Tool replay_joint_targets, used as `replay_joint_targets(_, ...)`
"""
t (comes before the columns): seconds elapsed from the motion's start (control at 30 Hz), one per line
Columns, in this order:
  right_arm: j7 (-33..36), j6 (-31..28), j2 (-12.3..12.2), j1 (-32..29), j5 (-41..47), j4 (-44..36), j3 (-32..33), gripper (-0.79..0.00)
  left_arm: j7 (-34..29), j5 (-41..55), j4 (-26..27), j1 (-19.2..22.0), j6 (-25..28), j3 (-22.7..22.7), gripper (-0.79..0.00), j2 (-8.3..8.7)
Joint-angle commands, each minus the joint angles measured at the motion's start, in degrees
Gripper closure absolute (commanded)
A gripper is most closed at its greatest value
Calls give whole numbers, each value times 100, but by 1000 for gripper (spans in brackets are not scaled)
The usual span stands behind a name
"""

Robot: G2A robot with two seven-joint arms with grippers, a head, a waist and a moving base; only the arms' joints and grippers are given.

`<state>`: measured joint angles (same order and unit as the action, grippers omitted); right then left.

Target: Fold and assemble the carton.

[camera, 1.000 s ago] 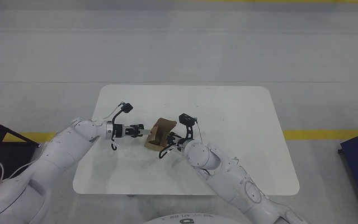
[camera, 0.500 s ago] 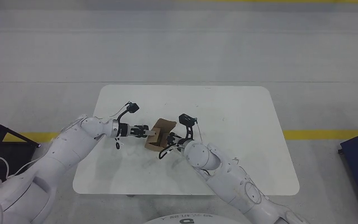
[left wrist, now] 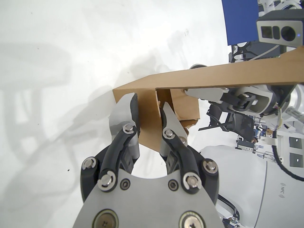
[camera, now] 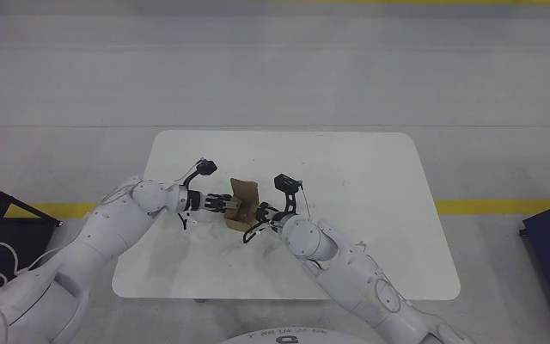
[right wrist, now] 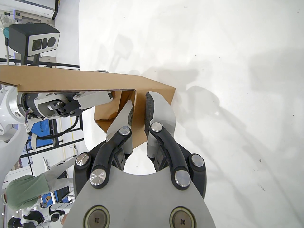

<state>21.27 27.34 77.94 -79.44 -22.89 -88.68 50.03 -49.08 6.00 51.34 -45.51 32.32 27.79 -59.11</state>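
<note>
Cardboard carton point(camera: 244, 199), brown panels | left hand point(left wrist: 147, 106) pinching | right hand point(right wrist: 140, 104) pinching

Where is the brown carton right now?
In the top view the carton is left of the table's middle, between the two arms: the left gripper and the right gripper each clamp the wall on their own side.
</note>
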Motion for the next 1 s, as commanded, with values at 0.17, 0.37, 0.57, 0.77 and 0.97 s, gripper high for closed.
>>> replay_joint_targets(0.17, -135, -115, -11, -143, -11, -128, 67, -597, 129, -297, 293, -97, -445, 169, 0, 62)
replay_joint_targets(0.37, 3, -1807, -263, -1022, -46, -815, 604, -785, 103, -513, 701, -205, -712, 340, 0, 141)
replay_joint_targets(0.57, 41, -2906, -470, -1788, 293, -1164, 1411, -785, 51, -926, 1308, -256, -1200, 433, 0, 185)
replay_joint_targets(0.77, 36, -3053, -530, -2021, 329, -1314, 1592, -785, 9, -1306, 2077, -378, -1940, 533, 0, 232)
replay_joint_targets(0.97, -7, -2926, -553, -2063, 210, -1359, 1590, -785, 66, -1465, 2517, -591, -2190, 668, -785, 279)
